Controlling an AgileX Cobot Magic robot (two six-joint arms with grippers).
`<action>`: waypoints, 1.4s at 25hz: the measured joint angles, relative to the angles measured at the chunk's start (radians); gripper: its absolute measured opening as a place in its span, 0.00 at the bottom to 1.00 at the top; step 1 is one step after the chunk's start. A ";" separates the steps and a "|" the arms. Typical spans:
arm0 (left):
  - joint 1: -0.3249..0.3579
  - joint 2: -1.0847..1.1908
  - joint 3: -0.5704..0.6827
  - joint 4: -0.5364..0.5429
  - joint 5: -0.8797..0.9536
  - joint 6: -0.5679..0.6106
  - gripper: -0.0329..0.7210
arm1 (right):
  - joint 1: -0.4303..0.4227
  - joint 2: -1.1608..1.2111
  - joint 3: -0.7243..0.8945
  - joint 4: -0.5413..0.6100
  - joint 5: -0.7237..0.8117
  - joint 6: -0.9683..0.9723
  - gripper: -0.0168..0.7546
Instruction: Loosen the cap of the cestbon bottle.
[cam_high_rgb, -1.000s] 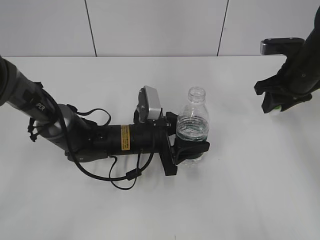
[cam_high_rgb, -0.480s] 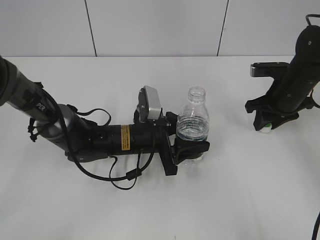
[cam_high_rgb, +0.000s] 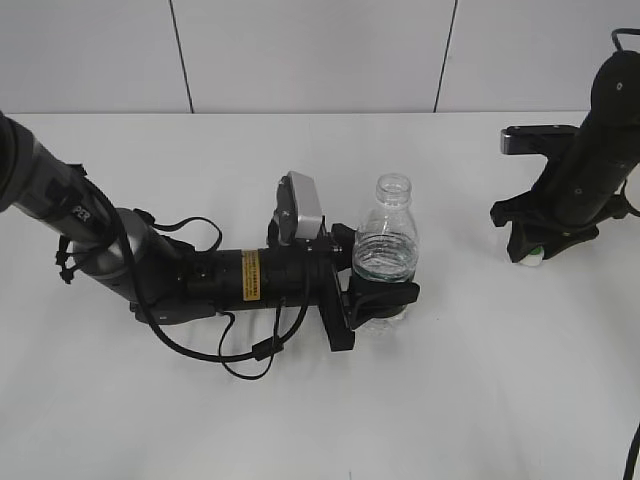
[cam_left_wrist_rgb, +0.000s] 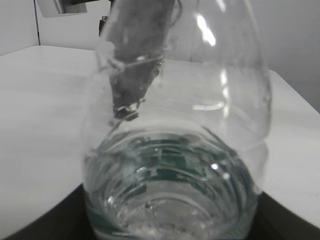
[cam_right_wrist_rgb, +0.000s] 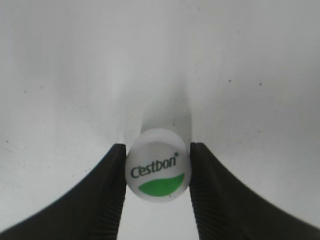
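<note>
Progress looks nearly complete: the cestbon bottle (cam_high_rgb: 385, 250) stands with a bare, open neck, and the cap (cam_right_wrist_rgb: 158, 171) is off it altogether — well apart, over at the right side of the white tabletop (cam_high_rgb: 480, 400). So the loosening itself reads as done, and more than done. What seems left, judging from these views, is only for the right arm to let go of the cap and for the left to release the bottle.

The right gripper (cam_right_wrist_rgb: 157, 175) points down at the tabletop with its two dark ribbed fingers (cam_right_wrist_rgb: 107, 195) closed against opposite sides of the cap. In the right wrist view the cap's top faces the camera, white with the Cestbon name and a green patch. From the exterior view it sits low, at or just above the surface; whether it actually rests there I cannot tell.

The left gripper (cam_high_rgb: 385, 295) lies low along the tabletop and clamps the bottle around its lower body, holding it upright. Its fingers are narrowed onto the ribbed plastic near the green label band.

The bottle is clear and holds water only in its lower part — the level shows around the ribbed section in the left wrist view, with the shoulder and neck above it empty. With the mouth uncovered, a tilt or a bump during release could spill it.
</note>
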 joint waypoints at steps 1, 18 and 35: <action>0.000 0.000 0.000 0.000 0.000 0.000 0.58 | 0.000 0.000 0.000 0.000 0.003 0.000 0.42; 0.000 0.000 0.000 -0.001 0.000 -0.022 0.60 | 0.000 -0.001 0.000 -0.024 0.034 -0.002 0.66; 0.000 -0.105 0.008 -0.004 0.031 -0.056 0.76 | 0.000 -0.003 0.000 -0.026 0.038 -0.004 0.66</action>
